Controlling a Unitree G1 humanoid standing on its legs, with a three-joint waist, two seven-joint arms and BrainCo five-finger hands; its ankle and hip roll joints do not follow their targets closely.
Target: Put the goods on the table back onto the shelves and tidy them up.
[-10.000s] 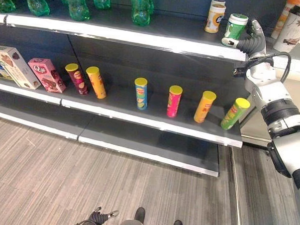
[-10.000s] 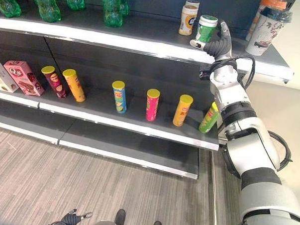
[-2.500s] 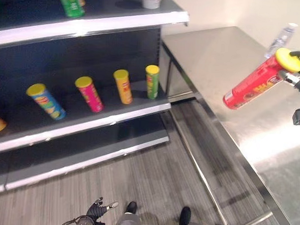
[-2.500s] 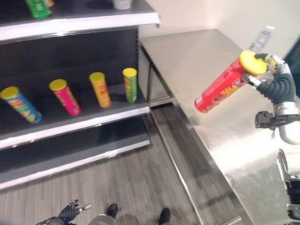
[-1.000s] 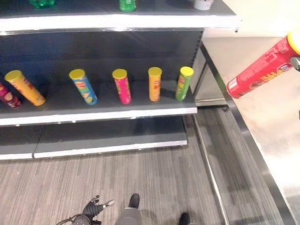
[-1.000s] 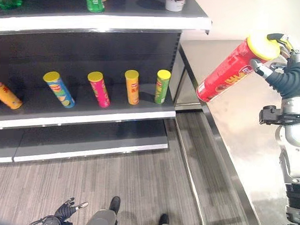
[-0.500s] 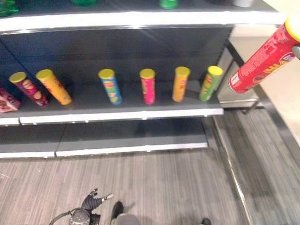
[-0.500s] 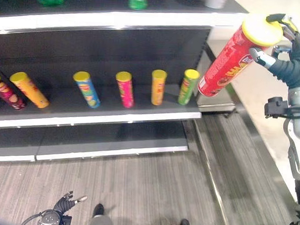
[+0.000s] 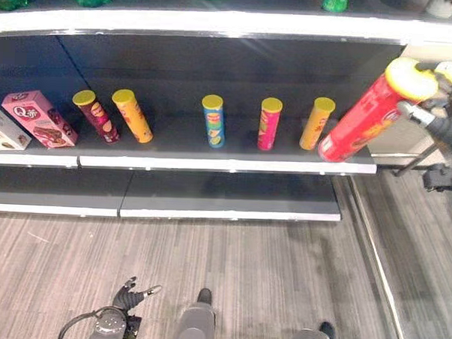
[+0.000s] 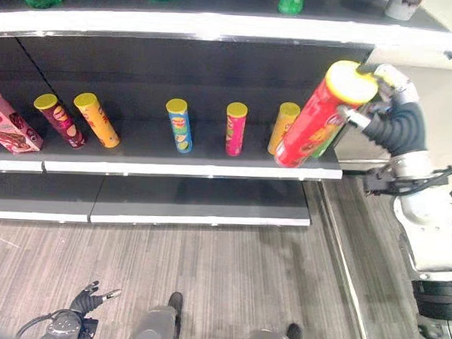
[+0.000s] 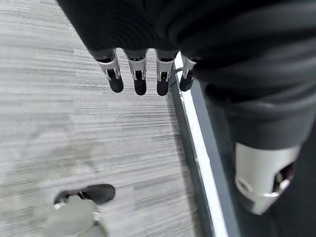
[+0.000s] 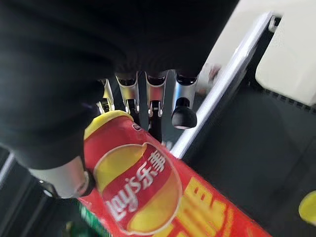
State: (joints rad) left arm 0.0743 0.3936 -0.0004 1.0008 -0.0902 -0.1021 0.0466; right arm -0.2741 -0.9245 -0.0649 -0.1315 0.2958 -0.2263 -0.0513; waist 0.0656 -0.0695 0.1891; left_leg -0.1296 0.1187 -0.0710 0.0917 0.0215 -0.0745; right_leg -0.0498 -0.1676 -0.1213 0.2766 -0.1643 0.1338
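Red chip can [image 10: 316, 121], gripped in right hand [image 10: 390, 109]

Dark shelves [image 9: 234, 166] stand over grey wood-grain floor [image 9: 244, 268].

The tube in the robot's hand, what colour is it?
Red tube with a yellow lid, clearest in the right eye view.

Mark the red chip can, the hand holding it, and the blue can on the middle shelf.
red chip can [image 10: 312, 124], right eye view, middle of its red body.
right hand [image 10: 394, 120], right eye view, dark ribbed back of the hand.
blue can [image 9: 214, 124], left eye view, middle of its body.
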